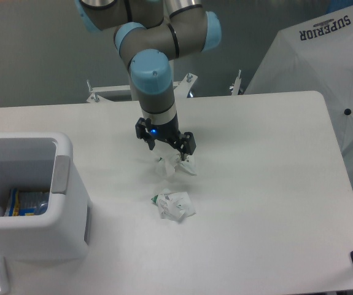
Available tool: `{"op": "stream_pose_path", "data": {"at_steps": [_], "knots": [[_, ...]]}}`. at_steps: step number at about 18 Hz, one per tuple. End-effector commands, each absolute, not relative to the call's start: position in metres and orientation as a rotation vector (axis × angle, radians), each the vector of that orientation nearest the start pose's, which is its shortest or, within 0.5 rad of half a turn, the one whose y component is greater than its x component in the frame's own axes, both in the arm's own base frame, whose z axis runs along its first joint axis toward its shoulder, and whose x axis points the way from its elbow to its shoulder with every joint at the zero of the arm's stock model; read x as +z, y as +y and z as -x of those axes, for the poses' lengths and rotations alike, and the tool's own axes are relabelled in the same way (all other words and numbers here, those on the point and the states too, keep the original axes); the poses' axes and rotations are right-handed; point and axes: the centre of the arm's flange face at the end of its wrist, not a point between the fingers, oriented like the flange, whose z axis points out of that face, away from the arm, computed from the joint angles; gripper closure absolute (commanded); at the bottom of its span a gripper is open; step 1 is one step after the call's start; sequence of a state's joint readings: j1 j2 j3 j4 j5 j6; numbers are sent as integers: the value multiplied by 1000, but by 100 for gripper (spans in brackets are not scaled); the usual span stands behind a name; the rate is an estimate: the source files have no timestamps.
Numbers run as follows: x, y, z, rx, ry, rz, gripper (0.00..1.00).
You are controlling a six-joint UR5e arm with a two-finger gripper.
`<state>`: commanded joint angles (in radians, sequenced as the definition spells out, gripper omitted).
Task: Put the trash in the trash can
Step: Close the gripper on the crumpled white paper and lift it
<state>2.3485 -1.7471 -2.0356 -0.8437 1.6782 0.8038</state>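
1. Nearest me, at the tabletop's front-left corner, I see the large white boxy plastic trash can [35, 236]. It has rounded corners, a thick smooth rim and a grey strip on its right inner edge. Something blue and yellow already lies at the bottom.

2. Further in, near the middle of the white matte tabletop [268, 203], lies the first crumpled white wrapper [175, 204]. It is thin and creased, with a speck of green print at its left end. It lies free, apart from everything else.

3. Just behind it sits the second crumpled white wrapper [177, 165], with faint dark print. It lies partly under the black two-finger gripper [167, 151].

4. I read the jaws as spread, with nothing clamped yet. Whether the tips touch the table I cannot tell.

5. My worries from here:
   - The wrapper is light and springy. One fingertip could nudge it sideways before the other arrives, so the jaws would pinch only a loose flap.
   - A hold on a thin edge may slip out during the long carry left toward the can.
   - Too deep a descent would drive the tips into the hard tabletop.

6. Farthest back stand the grey-and-blue arm and, past the right rear corner, a white fabric canopy [317, 55] with dark lettering.
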Motion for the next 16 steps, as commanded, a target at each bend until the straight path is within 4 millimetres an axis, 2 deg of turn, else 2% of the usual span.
{"op": "stream_pose_path", "data": {"at_steps": [6, 7, 10, 13, 16], "knots": [[241, 441, 261, 200, 46, 3185, 0], [240, 443, 261, 201, 46, 3187, 4], [237, 444, 260, 199, 54, 3192, 28], [240, 445, 260, 206, 53, 3187, 64], [244, 447, 262, 214, 52, 3179, 88]]}}
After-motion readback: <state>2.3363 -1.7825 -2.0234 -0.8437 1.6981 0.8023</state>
